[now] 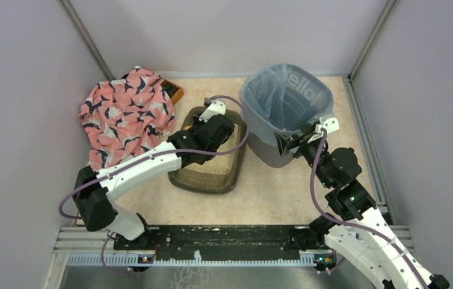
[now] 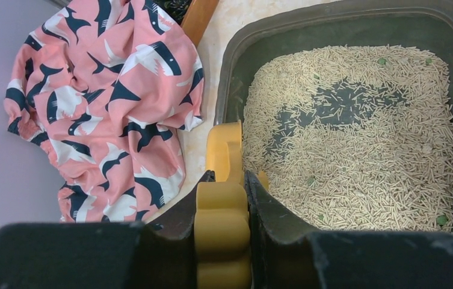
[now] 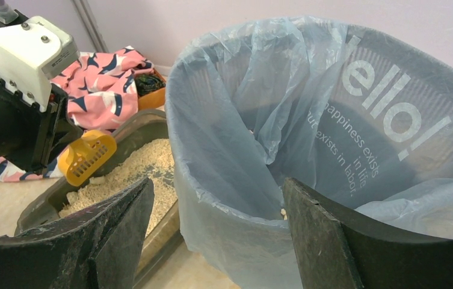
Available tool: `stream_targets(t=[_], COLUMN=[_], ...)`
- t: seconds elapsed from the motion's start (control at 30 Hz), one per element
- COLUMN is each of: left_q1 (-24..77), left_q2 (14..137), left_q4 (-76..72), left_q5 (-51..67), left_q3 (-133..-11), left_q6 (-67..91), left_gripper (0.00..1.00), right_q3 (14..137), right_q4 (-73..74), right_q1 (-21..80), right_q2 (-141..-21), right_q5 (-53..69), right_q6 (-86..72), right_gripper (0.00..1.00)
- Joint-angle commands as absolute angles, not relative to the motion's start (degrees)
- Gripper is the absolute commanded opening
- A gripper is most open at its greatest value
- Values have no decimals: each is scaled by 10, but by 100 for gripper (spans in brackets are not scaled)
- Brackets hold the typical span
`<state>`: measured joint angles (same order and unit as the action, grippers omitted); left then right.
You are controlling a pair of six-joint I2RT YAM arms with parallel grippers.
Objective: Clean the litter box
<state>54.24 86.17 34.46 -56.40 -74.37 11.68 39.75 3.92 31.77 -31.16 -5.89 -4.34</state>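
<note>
The litter box [image 1: 204, 180] is a low dark tray in the middle of the table. Its pale pellet litter [image 2: 356, 150] has a bare dark patch and a few green bits. My left gripper [image 1: 215, 129] hovers over the box's far-left side. It is shut on the handle of a yellow slotted scoop [image 2: 224, 150], and the scoop's head [image 3: 86, 156] hangs just above the litter. My right gripper [image 3: 218, 183] stands open astride the near rim of the grey bin [image 3: 392, 120], with the blue bag's edge between its jaws.
The bin [image 1: 269, 153] stands right of the litter box [image 3: 37, 208], almost touching it. A pink shark-print cloth [image 1: 124, 114] lies heaped to the box's left, over an orange-brown box [image 1: 177, 93]. Grey walls and metal posts close in the table.
</note>
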Motion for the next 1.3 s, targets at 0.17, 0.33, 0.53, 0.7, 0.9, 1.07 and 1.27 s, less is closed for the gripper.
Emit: stream_targets(t=[0.17, 0.33, 0.53, 0.7, 0.9, 1.07, 1.27], left_q1=[533, 523, 524, 524, 523, 518, 488], left_q2=[853, 872, 916, 911, 894, 923, 954], left_q4=[361, 360, 390, 365, 284, 277, 239], left_q5=[-594, -568, -551, -468, -373, -368, -375], left_q3=[-727, -712, -734, -737, -756, -797, -838], left_q6=[118, 121, 122, 138, 135, 144, 119], left_gripper=[0, 0, 0, 0, 0, 0, 0], right_q3=[402, 402, 403, 400, 398, 398, 397], right_q4=[11, 11, 13, 10, 7, 9, 9], right_q1=[321, 321, 321, 321, 321, 321, 321], right_q2=[-317, -319, -320, -321, -325, -325, -326], right_q5=[-51, -50, -50, -52, -47, -49, -47], right_q6=[-51, -51, -51, -51, -53, -53, -53], right_gripper=[79, 79, 79, 79, 79, 79, 79])
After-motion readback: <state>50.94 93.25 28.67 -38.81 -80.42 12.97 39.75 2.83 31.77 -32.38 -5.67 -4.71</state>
